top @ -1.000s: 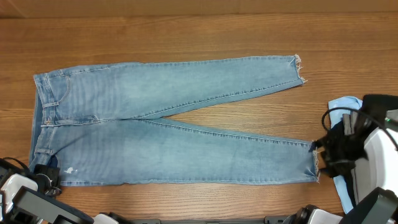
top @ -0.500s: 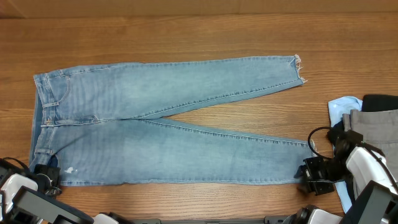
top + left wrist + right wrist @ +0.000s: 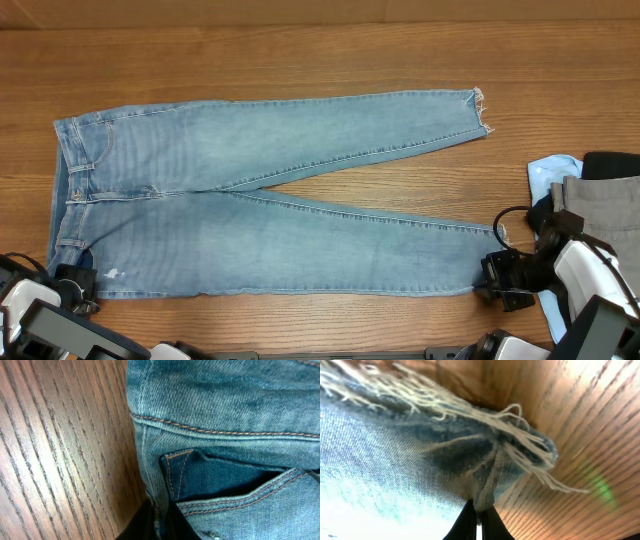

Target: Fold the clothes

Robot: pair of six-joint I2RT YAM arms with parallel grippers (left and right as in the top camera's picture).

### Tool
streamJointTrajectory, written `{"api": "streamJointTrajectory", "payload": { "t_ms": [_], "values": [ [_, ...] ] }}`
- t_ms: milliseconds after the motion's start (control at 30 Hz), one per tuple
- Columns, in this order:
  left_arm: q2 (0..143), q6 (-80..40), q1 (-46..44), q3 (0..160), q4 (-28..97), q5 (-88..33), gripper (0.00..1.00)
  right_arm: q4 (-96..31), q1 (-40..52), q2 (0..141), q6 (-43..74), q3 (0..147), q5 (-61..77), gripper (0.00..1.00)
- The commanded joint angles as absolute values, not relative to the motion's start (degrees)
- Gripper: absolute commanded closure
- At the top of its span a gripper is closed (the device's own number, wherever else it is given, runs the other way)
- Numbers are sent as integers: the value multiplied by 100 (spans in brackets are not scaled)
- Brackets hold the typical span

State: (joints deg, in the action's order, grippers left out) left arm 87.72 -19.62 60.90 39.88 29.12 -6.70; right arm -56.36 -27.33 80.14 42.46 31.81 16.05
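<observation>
Soft, even light from above; the jeans cast almost no shadow on the table. Left of the left gripper, the wood has a pale sheen. Around the right gripper the denim blurs and whitens at lower left, with a green flare to its right.

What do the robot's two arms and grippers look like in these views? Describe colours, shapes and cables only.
Both arms wear rounded white shells over black joints: the right arm and the left arm. The right gripper and left gripper are blocky and black, tapering to thin black fingertips. A thin black cable loops beside the right wrist. No markings are legible.
</observation>
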Motion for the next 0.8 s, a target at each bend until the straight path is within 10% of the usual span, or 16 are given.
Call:
{"api": "streamJointTrajectory", "payload": {
  "t_ms": [0, 767],
  "values": [
    [8882, -1970, 6112, 3927, 3015, -1061, 89, -6071, -2751, 8064, 3830, 3745, 849, 96],
    [8691, -1326, 6110, 5345, 4842, -1957, 96, -7859, -2735, 7907, 2585, 6204, 904, 96]
  ]
}}
